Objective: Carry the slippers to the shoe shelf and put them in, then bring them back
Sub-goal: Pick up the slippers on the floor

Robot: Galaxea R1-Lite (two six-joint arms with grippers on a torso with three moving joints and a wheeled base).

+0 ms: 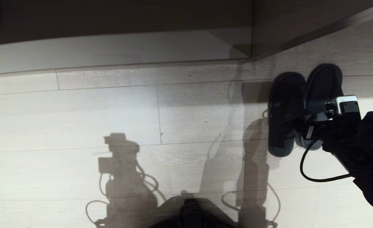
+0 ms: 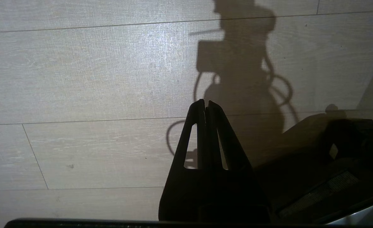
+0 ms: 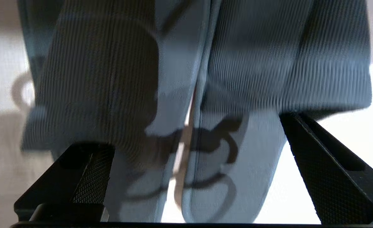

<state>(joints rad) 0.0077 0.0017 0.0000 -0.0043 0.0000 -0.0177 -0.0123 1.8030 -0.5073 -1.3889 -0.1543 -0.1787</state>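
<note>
Closest to us in the right wrist view, two black cross-hatched fingers [image 3: 93,172] of the right gripper [image 3: 192,171] stand spread wide, released, one outside each of the pair of flat dark grey ribbed-fabric slippers [image 3: 205,79]. Nothing is gripped.

We judge this to be the pickup step: the slippers [image 1: 300,107] lie side by side on the pale wood-plank floor [image 1: 110,110] at the right of the head view, toes toward the top of the frame, just below the corner of the taupe laminate shoe shelf [image 1: 278,28] at upper right. Whether this is the first leg or the return we cannot tell.

Next, we would need the fingers lowered around both slippers and squeezed so the two come up together.

Our right arm enters from the right edge, its gripper [image 1: 303,129] over the heel ends. Our left gripper [image 2: 205,107] hangs over bare floor with fingers clenched together.
</note>
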